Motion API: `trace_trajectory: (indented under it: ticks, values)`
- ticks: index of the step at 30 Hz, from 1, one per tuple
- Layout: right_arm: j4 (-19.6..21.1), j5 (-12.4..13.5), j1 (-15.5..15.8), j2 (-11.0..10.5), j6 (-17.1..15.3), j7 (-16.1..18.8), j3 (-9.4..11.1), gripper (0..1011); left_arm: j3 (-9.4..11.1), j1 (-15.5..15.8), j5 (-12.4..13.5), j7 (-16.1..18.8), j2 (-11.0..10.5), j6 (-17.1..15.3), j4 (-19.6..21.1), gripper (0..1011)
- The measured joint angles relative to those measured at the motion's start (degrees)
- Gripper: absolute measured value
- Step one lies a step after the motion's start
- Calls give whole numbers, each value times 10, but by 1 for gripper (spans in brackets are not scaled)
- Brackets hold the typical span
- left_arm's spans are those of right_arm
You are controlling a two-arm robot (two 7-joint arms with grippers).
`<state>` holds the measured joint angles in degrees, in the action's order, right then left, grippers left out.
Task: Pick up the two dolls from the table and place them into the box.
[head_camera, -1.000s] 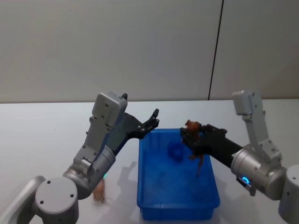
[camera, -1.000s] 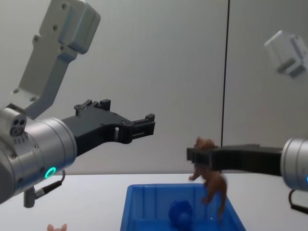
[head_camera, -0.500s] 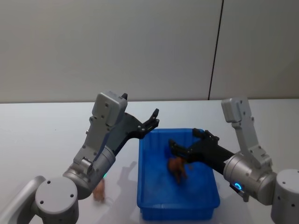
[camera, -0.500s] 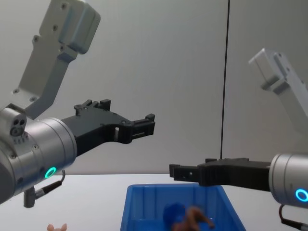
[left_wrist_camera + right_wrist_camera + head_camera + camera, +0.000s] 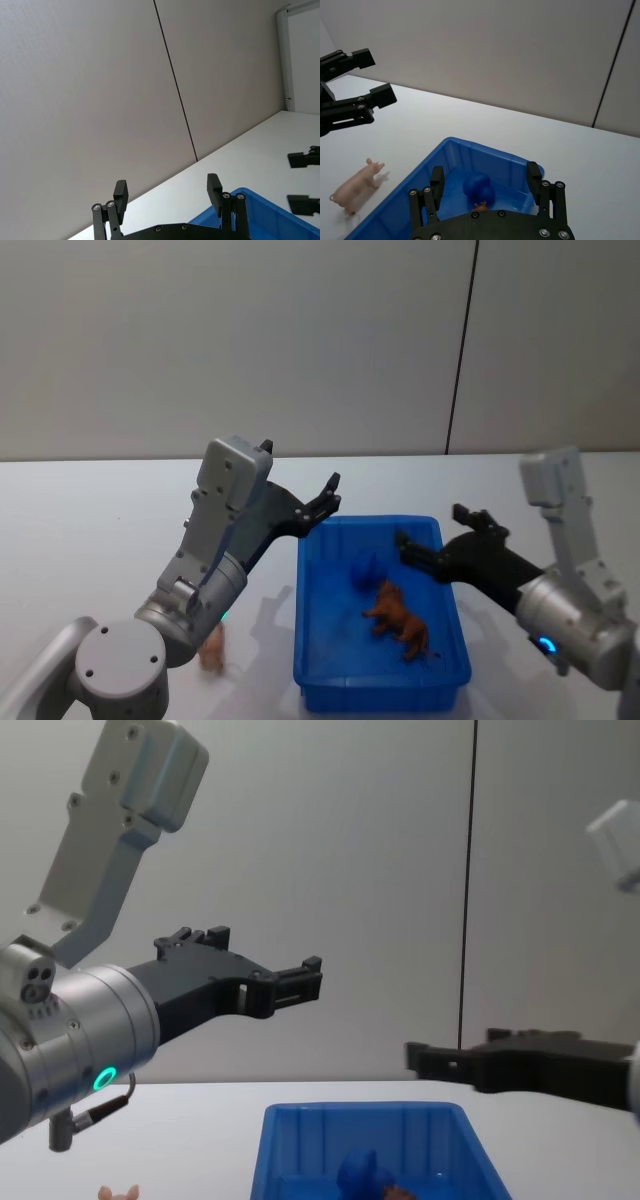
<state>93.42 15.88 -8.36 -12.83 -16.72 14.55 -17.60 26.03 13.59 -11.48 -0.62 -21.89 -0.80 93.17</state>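
Two dolls in one box (image 5: 382, 692): blue doll (image 5: 362, 572), brown doll (image 5: 400, 612); pink doll (image 5: 357, 185) outside; left pincer (image 5: 167, 185), right pincer (image 5: 430, 528) spread.

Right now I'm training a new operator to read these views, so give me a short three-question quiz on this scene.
1. Fill in the gap: the left pincer and the right pincer both stand ____.
2. True or false: the brown doll lies inside the bin.
3. Where is the pink doll?
A. in the bin
B. on the table, to the left of the bin
C. held in the right pincer

Key: 1. open; 2. true; 3. B
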Motion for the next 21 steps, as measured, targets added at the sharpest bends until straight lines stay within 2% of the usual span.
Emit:
trace_trajectory:
  ticks: [11, 21]
  values:
    - [38, 20, 43, -50, 13, -23, 29, 1001, 0, 0, 0, 0, 0, 0, 0, 1001]
    - [53, 28, 65, -78, 17, -36, 46, 1001, 0, 0, 0, 0, 0, 0, 0, 1001]
